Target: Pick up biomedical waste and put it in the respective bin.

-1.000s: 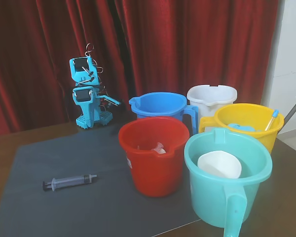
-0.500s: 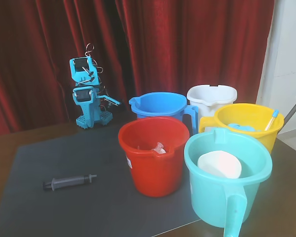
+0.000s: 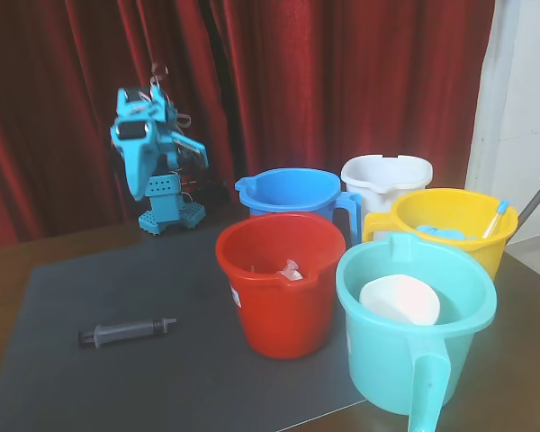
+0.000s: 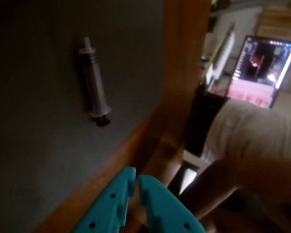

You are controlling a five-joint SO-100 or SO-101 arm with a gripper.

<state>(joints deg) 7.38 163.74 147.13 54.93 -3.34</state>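
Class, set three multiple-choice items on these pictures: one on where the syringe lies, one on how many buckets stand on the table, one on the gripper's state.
1. Where is the syringe?
A. In the red bucket
B. On the dark mat
C. In the gripper

2. How many buckets are there?
A. Three
B. Four
C. Five

3. The gripper is:
A. Shut and empty
B. Shut on the syringe
C. Wide open

Answers:
1 B: it lies flat on the dark mat, left of the red bucket in the fixed view.
2 C: red, blue bucket, white bucket, yellow bucket and teal bucket.
3 A: in the wrist view the fingertips nearly meet with nothing between them.
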